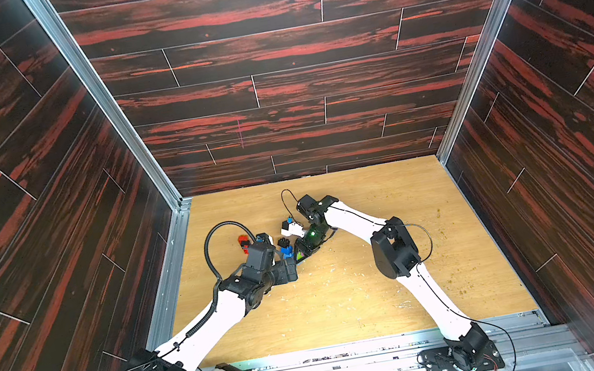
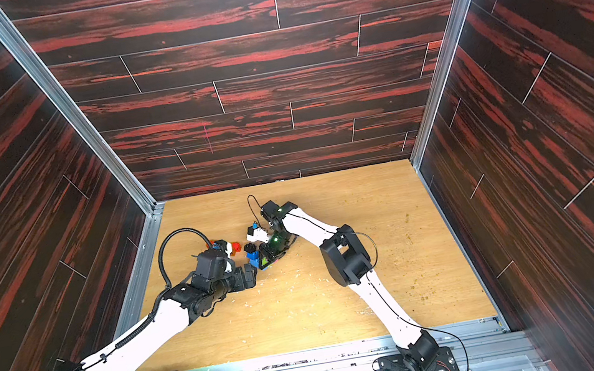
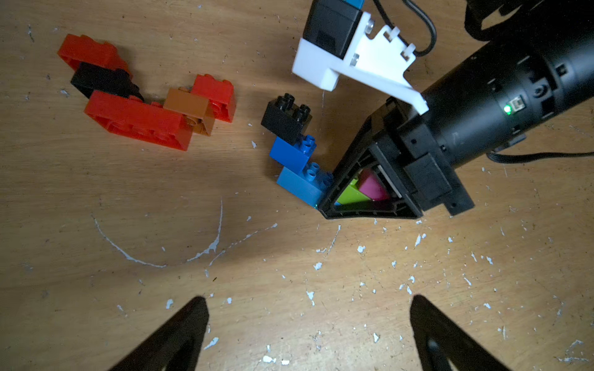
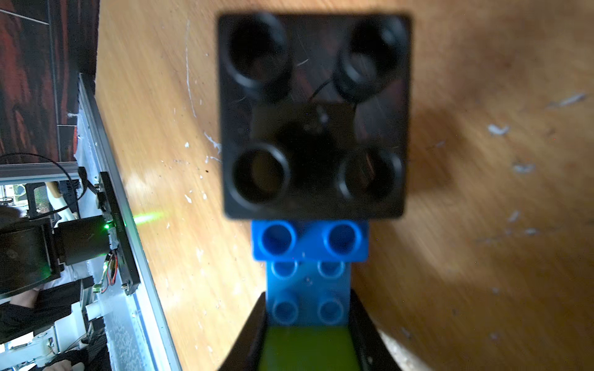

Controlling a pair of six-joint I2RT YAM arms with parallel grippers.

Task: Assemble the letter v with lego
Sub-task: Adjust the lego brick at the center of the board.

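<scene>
My right gripper (image 3: 369, 192) is shut on a stepped lego stack, low over the table. A green brick (image 3: 352, 196) and a pink brick (image 3: 373, 186) sit between its fingers. A light blue brick (image 3: 299, 188), a blue one (image 3: 289, 154) and a black one (image 3: 284, 120) step outward from them. The right wrist view shows the black brick (image 4: 313, 115), the blue brick (image 4: 310, 239) and the green brick (image 4: 308, 348). A second cluster of red (image 3: 138, 122), black (image 3: 103, 82) and orange-brown (image 3: 189, 109) bricks lies apart on the table. My left gripper (image 3: 308, 305) is open, empty, a short way from the stack.
The wooden table (image 1: 346, 300) is flecked with white chips. Dark panelled walls (image 1: 52, 233) close it on three sides, and a metal rail (image 1: 354, 351) runs along the front. In both top views the two arms meet near the middle-left; the red cluster (image 1: 243, 241) lies beside the left wrist.
</scene>
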